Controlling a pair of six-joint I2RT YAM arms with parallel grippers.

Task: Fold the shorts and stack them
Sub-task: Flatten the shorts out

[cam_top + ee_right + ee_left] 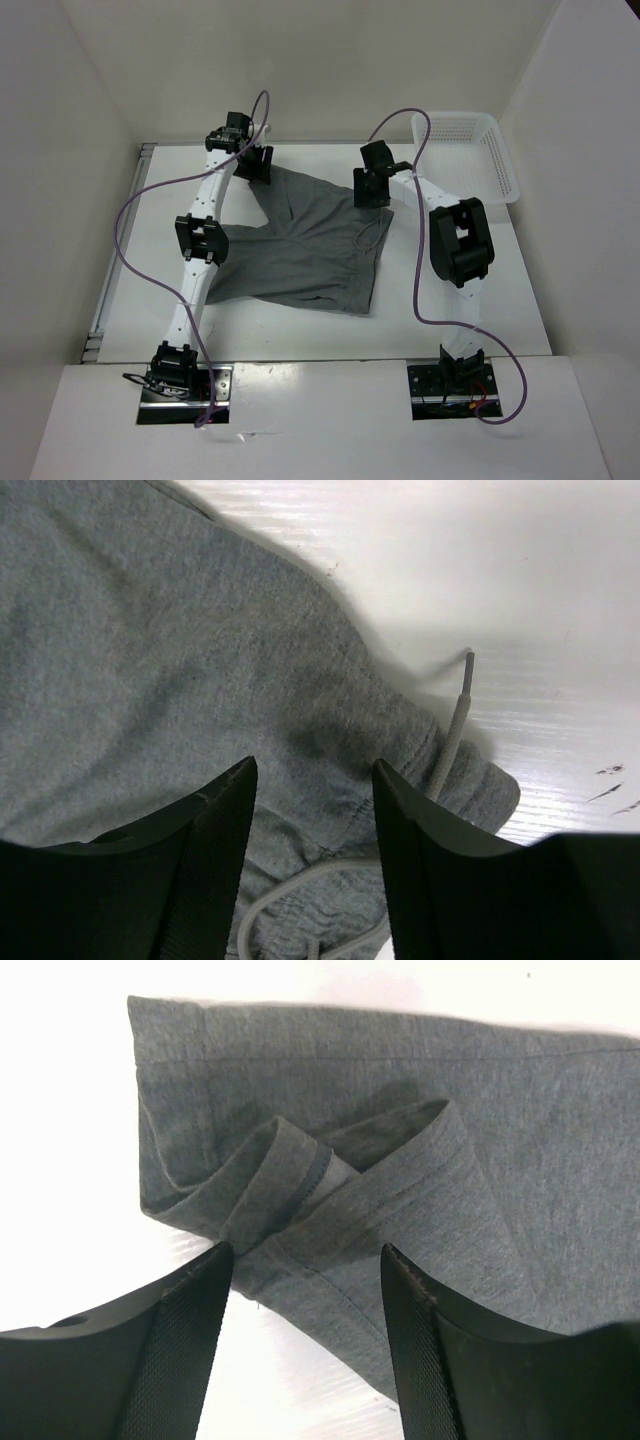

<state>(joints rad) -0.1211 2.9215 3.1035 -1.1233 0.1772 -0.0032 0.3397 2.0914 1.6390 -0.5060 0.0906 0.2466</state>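
The grey shorts [310,250] lie spread on the white table, waistband to the right and legs to the left. My left gripper [258,166] hovers at their far left corner. In the left wrist view it [305,1260] is open over a rumpled, folded-over leg hem [290,1175], with flat fabric and bare table between the fingers [185,1345]. My right gripper [372,186] is at the far right corner. The right wrist view shows it [312,772] open above the waistband [400,740], where the pale drawstring [453,725] trails out. Nothing is pinched in either gripper.
A white plastic basket [490,155] stands at the back right of the table [470,320]. Purple cables loop over both arms. White walls close in the left, back and right sides.
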